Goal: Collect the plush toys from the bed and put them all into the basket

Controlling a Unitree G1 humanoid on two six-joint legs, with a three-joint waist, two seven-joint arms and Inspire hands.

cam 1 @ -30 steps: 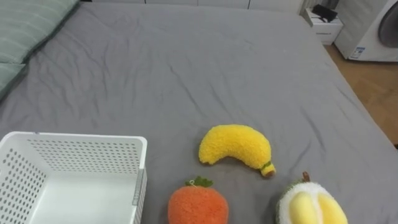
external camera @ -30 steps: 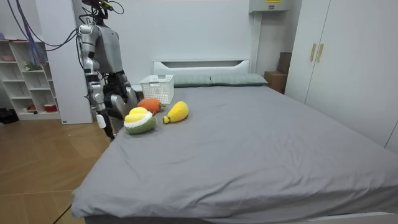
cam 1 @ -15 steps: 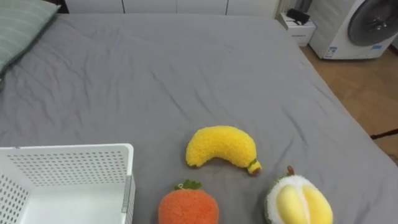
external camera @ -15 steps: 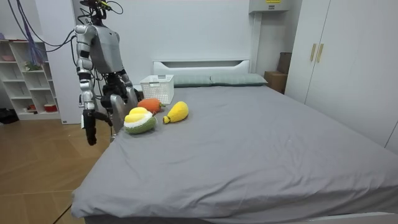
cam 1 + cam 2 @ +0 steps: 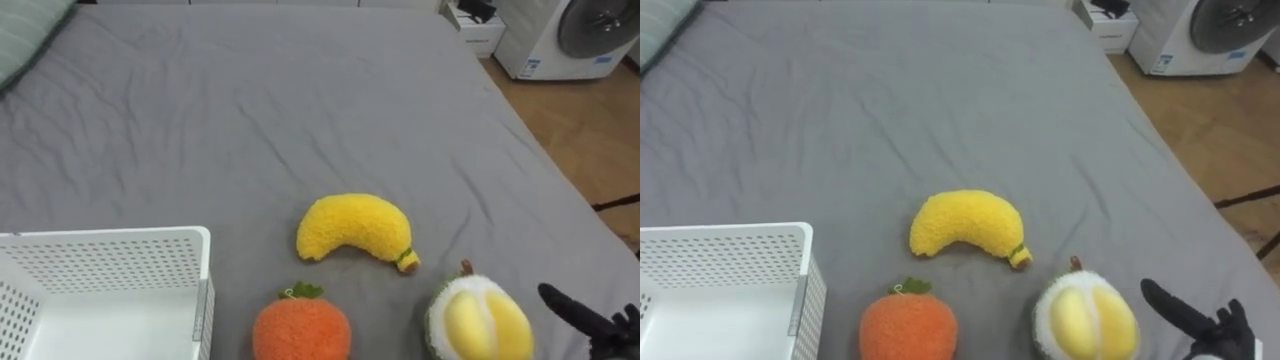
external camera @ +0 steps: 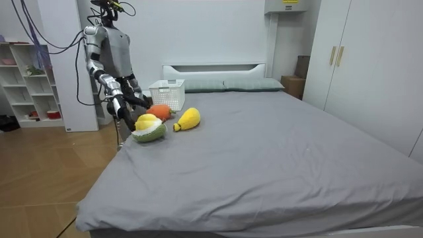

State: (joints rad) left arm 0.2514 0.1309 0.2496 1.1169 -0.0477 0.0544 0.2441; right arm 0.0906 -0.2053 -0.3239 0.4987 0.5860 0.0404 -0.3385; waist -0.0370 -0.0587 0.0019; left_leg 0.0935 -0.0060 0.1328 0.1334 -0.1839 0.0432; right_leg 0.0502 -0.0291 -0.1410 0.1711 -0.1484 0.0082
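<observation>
Three plush toys lie near the bed's near edge on the grey sheet [image 5: 250,110]: a yellow banana [image 5: 355,228], an orange [image 5: 300,328] in front of it, and a white-and-yellow durian [image 5: 478,320] at the right. A white perforated basket [image 5: 110,245] stands left of the orange and looks empty. My right hand [image 5: 592,322] comes in from the lower right, open with straight fingers, just right of the durian and apart from it. In the room view I stand at the bedside by the toys, right hand [image 6: 124,116] reaching toward the durian [image 6: 149,129]; my left hand [image 6: 137,100] is low near the basket.
A striped green pillow [image 5: 25,35] lies at the far left. Beyond the bed's right edge are wooden floor [image 5: 590,130], a white box [image 5: 478,25] and a washing machine [image 5: 590,35]. The far part of the bed is bare sheet.
My right arm has swung up from hanging beside the bed and its hand now shows beside the durian. The head view has tipped slightly downward. The toys and basket stay put.
</observation>
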